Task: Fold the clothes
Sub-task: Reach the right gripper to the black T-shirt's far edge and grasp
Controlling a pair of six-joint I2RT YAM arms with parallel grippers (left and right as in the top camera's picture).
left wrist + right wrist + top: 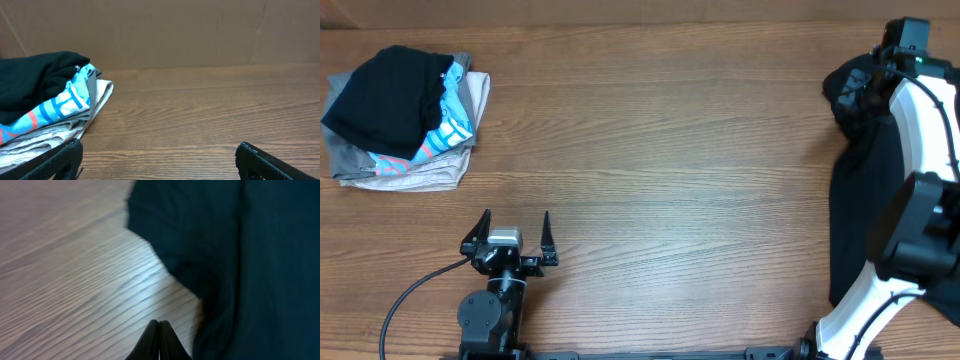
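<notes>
The black T-shirt [855, 190] lies crumpled along the table's right edge, bunched at its far end. In the right wrist view it [250, 255] fills the right side as dark fabric. My right gripper [159, 326] is shut, its tips over bare wood just left of the fabric's edge, with nothing seen between them. In the overhead view the right arm [920, 110] reaches over the shirt to the far right corner. My left gripper [515, 222] is open and empty near the front left, also seen in its wrist view [160, 152].
A pile of folded garments [415, 140], grey and turquoise-patterned with a black one [385, 90] on top, sits at the far left; it also shows in the left wrist view [60, 110]. The wooden table [660, 150] spans between it and the shirt.
</notes>
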